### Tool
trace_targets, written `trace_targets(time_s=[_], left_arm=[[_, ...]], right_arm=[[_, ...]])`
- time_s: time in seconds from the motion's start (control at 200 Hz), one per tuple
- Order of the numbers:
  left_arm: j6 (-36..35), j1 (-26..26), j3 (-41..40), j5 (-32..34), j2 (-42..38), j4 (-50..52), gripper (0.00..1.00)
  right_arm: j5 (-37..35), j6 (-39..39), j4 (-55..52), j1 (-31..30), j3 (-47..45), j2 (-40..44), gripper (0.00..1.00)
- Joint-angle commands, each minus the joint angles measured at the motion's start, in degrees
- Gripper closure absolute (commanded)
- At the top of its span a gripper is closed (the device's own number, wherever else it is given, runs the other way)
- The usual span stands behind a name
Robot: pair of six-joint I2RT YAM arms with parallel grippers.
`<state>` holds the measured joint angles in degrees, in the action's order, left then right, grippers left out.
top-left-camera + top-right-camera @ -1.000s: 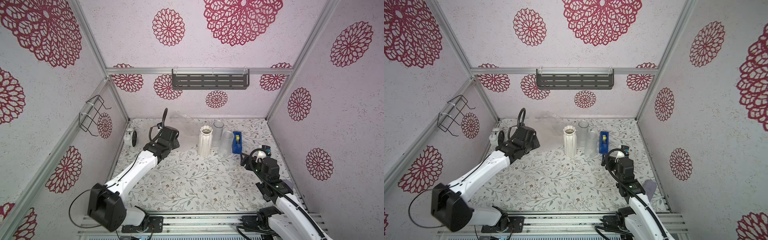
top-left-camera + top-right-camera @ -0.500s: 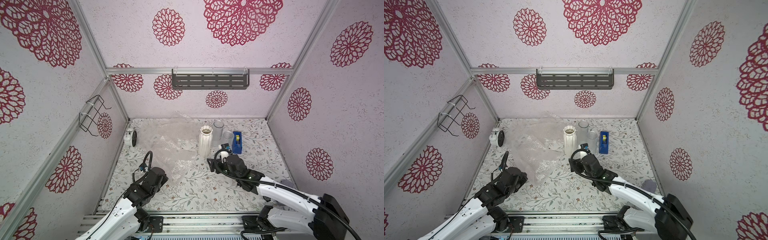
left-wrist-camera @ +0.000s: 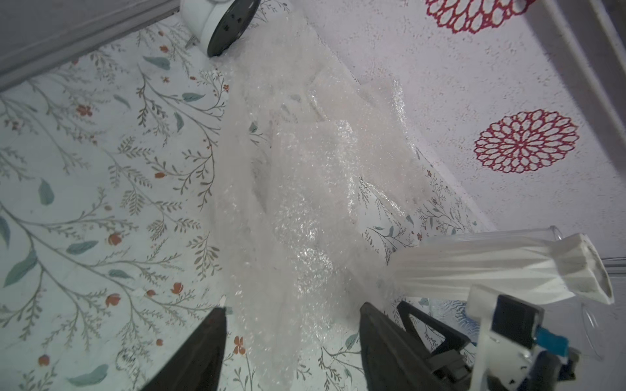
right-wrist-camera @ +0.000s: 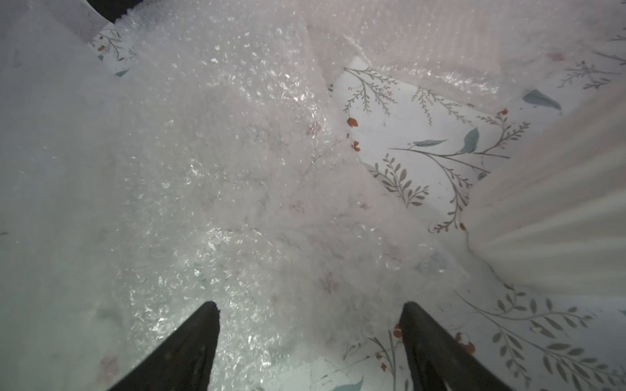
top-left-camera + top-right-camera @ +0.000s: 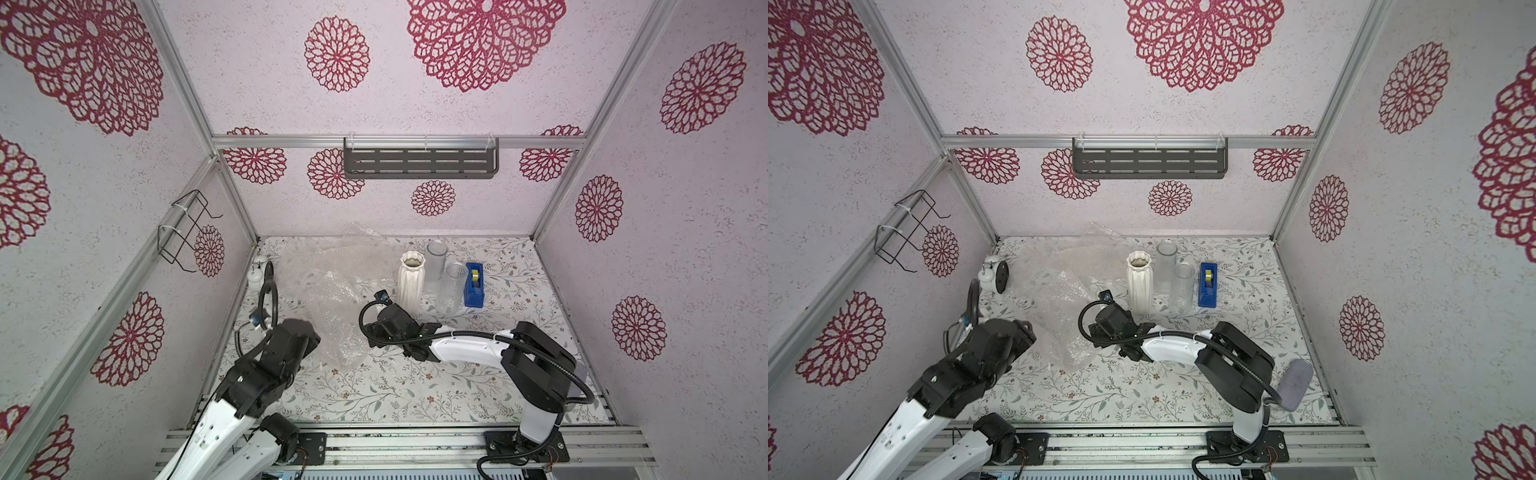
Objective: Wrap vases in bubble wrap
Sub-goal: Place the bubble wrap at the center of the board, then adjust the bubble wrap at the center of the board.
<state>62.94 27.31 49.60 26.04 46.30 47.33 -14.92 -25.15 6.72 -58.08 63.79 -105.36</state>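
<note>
Both top views are bright and even, with diffuse light from above and only faint, soft shadows on the surface (image 5: 415, 386) under the arms. Focus is sharp throughout. There is wide-angle stretch at the corners, and the frame posts (image 5: 178, 75) splay outward. The wrap (image 5: 332, 286) is low-contrast with small glints. The left wrist view is dimmer with a cool grey cast. The left fingers (image 3: 200, 352) are dark and soft-edged, and glare spots sit mid-wrap. The right wrist view is the dimmest and hazy. Its wrap sparkles, the vase (image 4: 559, 203) is blurred, and the right fingers (image 4: 189, 348) are near-black silhouettes.
</note>
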Motion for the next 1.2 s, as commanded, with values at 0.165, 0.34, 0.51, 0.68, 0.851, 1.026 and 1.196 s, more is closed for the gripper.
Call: trace_targets(time_s=[0.165, 0.34, 0.51, 0.68, 0.851, 1.026, 1.196], left_arm=[[-15.33, -16.50, 7.35, -24.93, 26.08, -16.35, 0.33], [-16.68, -20.22, 5.29, -30.10, 34.90, -18.24, 0.36], [-17.28, -21.07, -2.13, -29.78, 32.57, -17.69, 0.38], [-13.35, -20.33, -12.05, -30.00, 24.07, -15.98, 0.39], [-6.66, -16.45, -21.37, -30.47, 14.14, -14.28, 0.39], [-1.94, -9.72, -21.66, -28.43, 4.10, -12.35, 0.37], [-7.83, -11.08, -13.11, -21.04, 2.34, -9.95, 0.31]], right_arm=[[0.05, -0.93, 0.79, -1.73, 2.48, -3.87, 0.14], [-0.22, -1.92, 0.47, -1.78, 3.16, -6.55, 0.14], [-4.30, 0.55, -2.50, -0.71, 4.52, -7.64, 0.13], [-5.01, 2.98, -3.84, 2.76, 7.26, -9.82, 0.13], [-4.98, 6.75, -4.79, 5.88, 13.63, -14.23, 0.12], [-4.35, 9.84, -7.46, 7.99, 20.66, -16.28, 0.12], [-0.67, 9.13, -8.63, 7.27, 18.74, -9.20, 0.12]])
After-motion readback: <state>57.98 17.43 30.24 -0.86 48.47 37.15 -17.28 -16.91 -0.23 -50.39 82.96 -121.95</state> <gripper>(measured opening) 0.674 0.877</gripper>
